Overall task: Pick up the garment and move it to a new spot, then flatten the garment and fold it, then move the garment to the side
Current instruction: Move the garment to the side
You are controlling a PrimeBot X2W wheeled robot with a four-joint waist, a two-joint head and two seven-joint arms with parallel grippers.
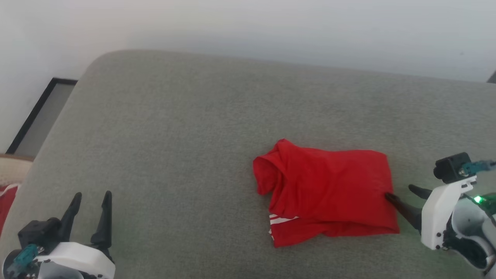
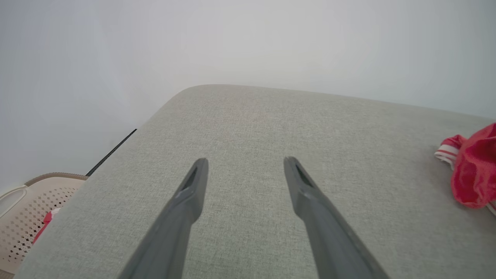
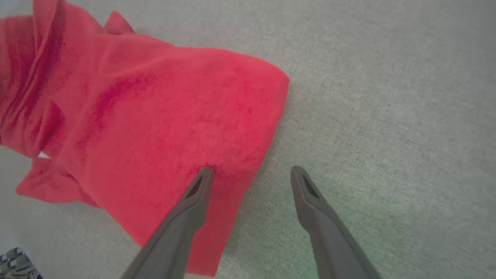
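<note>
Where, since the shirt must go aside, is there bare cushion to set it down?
The widest free patch is the grey cushion between the left gripper and the T-shirt. A bare strip runs between the T-shirt and the wall. It is crowded at the T-shirt's right edge, where the right gripper has one finger over the cloth.

The folded red garment (image 1: 329, 190) lies on a grey cushion (image 1: 193, 135). The right tool (image 1: 399, 192), fingers spread, has one fingertip above the garment's right edge. The left tool (image 1: 93, 193), also spread, sits well apart at lower left.
</note>
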